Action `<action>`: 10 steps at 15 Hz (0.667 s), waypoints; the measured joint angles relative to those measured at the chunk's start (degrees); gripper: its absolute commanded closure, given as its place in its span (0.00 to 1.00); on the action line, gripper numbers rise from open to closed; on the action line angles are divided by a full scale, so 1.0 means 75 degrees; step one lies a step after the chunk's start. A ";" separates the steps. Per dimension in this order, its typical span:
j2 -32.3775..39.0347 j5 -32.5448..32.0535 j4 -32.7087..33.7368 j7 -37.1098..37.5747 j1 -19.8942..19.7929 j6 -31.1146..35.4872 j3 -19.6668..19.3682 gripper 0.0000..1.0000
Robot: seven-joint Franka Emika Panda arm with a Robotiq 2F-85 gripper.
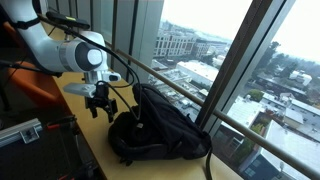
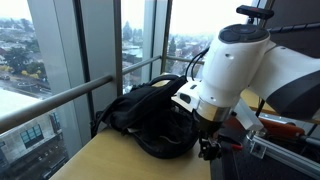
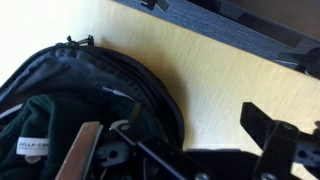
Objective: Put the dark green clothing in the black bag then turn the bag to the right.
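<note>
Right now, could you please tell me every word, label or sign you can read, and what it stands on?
"BELLA+CA…", small and only partly legible: on the white tag of the dark green clothing inside the black bag, wrist view.
Nothing else in any view can be read.

The only writing that can be read is on a small white label [image 3: 30, 148] sewn to the dark green clothing [image 3: 45, 122], which lies in the mouth of the black bag [image 3: 130, 85]. Its tiny dark print looks like "BELLA+CA", with the start and end unclear. In the wrist view the label sits well off to one side of the end effector [image 1: 101, 107].
</note>
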 measured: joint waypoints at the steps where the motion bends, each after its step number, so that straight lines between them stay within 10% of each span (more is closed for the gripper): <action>1: 0.0023 0.0122 0.0115 -0.0323 0.0000 -0.0003 -0.0046 0.00; 10: 0.1221 0.1614 0.1243 -0.2620 -0.0085 -0.0300 -0.0326 0.00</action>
